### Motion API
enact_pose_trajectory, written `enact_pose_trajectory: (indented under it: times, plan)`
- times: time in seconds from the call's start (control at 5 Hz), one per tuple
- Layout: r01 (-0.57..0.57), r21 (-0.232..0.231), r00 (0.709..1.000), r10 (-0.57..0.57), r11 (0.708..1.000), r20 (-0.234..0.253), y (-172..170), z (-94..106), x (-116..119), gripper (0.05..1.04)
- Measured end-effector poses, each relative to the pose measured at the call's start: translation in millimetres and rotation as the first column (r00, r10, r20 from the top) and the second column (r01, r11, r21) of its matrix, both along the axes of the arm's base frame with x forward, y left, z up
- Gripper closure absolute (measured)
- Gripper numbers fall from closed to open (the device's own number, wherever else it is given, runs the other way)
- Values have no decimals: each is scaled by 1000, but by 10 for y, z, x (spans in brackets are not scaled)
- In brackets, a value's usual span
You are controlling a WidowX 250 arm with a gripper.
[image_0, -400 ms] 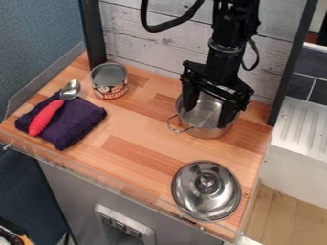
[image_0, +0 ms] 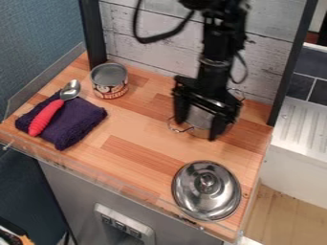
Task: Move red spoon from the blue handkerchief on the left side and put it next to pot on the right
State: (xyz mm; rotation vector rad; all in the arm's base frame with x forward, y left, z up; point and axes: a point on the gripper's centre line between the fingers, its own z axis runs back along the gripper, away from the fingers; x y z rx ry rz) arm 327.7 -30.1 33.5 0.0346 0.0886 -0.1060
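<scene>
The gripper (image_0: 197,129) hangs over the steel pot at the back right of the counter, its two fingers spread wide with nothing held between them. Parts of the pot (image_0: 200,118) are hidden behind the gripper; a wire handle shows at its left. A spoon with a red handle (image_0: 43,118) and a metal bowl lies across a folded dark purple-blue cloth (image_0: 81,123) on the left side, well away from the gripper.
An open tin can (image_0: 110,81) stands at the back left, behind the cloth. A steel lid (image_0: 206,190) lies at the front right. A wooden counter (image_0: 131,143) has a clear raised guard along its left and front edges, with a wall behind.
The gripper has shifted a little to the left and toward the front, still above the pot. Spoon, cloth, can and lid have stayed in place.
</scene>
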Motion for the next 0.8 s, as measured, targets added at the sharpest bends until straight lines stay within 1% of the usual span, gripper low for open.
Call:
enact_pose_trajectory:
  times: [0.2,0.4,0.6,0.8]
  plan:
    - [-70,-35,997,71,997,30,281,120,-26,83]
    - [-119,-29,992,121,992,46,760,207,-166,83]
    - [-104,-16,992,105,994,64,1150,197,-309,83]
    - [-84,9,992,82,996,93,1514,194,-458,83]
